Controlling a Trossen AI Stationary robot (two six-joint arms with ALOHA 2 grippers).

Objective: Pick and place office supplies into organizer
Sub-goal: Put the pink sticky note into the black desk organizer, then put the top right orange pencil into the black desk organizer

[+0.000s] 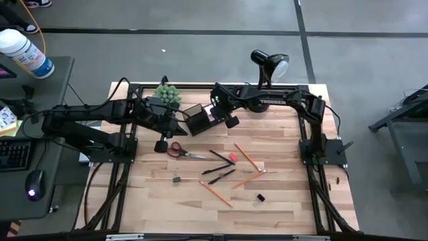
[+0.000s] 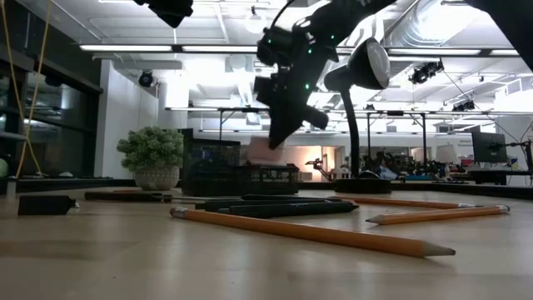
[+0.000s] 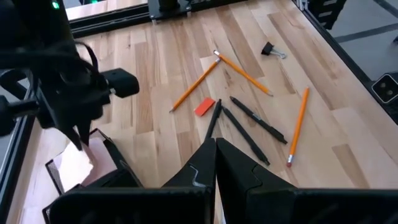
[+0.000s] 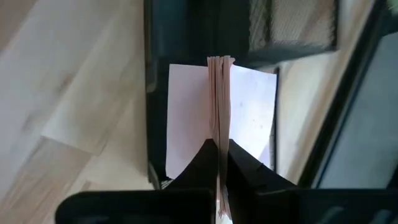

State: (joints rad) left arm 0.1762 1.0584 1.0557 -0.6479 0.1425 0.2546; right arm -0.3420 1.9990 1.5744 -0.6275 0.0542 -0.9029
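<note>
**Right gripper pinching the pink pad over the organizer**

The right gripper (image 4: 219,155) is clamping the pink sticky-note pad (image 4: 221,99) edge-on between its 2 fingers, which are pressing almost together on the thin stack. The pad is fanning out to both sides of the fingertips and is hanging directly over the black organizer (image 1: 196,119), at the far side of the table, left of centre. From table height, the pad (image 2: 265,152) is showing just above the organizer's mesh wall (image 2: 271,179).

The left gripper (image 3: 216,163) is sitting with its fingers fully together, holding nothing, just left of the organizer and near the small green plant (image 1: 168,94).

On the wooden table (image 1: 287,201), nearer than the organizer, the red-handled scissors (image 1: 182,151) are lying at the left, with 3 black pens (image 1: 221,175) beside the small red eraser (image 1: 233,157). 3 orange pencils (image 1: 215,193) are lying scattered around them, and a black clip (image 1: 260,197) is resting nearer still, to the right.
</note>
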